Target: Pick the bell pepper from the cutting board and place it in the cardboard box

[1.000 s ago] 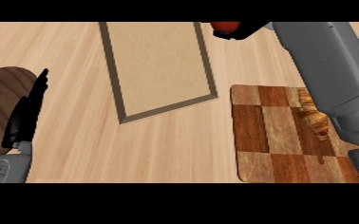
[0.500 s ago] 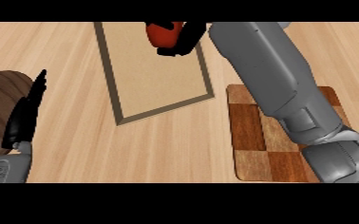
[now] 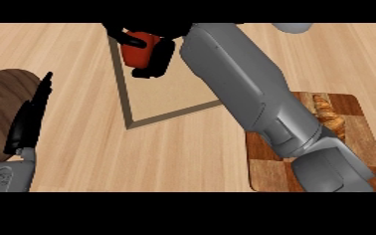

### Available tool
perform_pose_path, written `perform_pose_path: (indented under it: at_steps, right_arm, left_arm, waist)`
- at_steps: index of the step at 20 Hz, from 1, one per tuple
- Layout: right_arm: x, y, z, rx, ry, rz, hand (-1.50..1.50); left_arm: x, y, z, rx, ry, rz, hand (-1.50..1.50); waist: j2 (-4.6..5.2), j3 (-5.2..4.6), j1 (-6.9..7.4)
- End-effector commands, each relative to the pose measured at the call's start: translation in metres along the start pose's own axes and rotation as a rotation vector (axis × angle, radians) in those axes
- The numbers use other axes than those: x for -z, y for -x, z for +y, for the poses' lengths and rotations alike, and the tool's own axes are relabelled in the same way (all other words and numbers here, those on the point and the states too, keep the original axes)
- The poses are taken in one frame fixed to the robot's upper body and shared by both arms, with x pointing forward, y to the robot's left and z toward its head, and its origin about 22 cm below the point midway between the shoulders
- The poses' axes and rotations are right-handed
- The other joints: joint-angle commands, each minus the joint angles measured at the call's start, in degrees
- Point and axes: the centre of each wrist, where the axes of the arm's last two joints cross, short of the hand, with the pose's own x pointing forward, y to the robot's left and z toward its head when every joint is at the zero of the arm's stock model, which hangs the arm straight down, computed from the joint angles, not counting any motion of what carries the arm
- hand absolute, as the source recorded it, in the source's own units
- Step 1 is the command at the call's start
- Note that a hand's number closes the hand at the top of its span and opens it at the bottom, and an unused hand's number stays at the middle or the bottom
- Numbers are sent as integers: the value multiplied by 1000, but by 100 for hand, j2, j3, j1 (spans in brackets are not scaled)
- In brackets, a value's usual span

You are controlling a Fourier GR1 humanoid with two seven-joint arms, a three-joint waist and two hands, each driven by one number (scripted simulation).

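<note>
Over cardboard box [image 3: 165, 102], right hand [image 3: 158, 55] gripping bell pepper [image 3: 138, 51]

The right hand [image 3: 150, 47] curls round the red bell pepper [image 3: 140, 50] above the far left part of the cardboard box [image 3: 129, 110]. Its grey forearm crosses the checkered cutting board [image 3: 352, 107] at the right, where a croissant [image 3: 328, 114] lies. The left hand [image 3: 29, 117] rests open at the left edge of the desk [image 3: 183, 154].

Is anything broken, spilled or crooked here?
Nothing stands out. The right hand holds the red pepper over the cardboard box, and a croissant lies on the cutting board.
</note>
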Motion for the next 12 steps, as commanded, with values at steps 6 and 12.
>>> perform_pose_path:
  at_steps: [6,12]
  right_arm:
    - [-13,5,45,51,-57,246,-150]
    - [4,-1,32,119,-33,178,-150]
  left_arm:
    - [7,-20,-10,7,44,-51,0]
    - [11,-10,-14,-14,47,-34,0]
  waist:
    - [56,-7,320]
    - [111,-12,383]
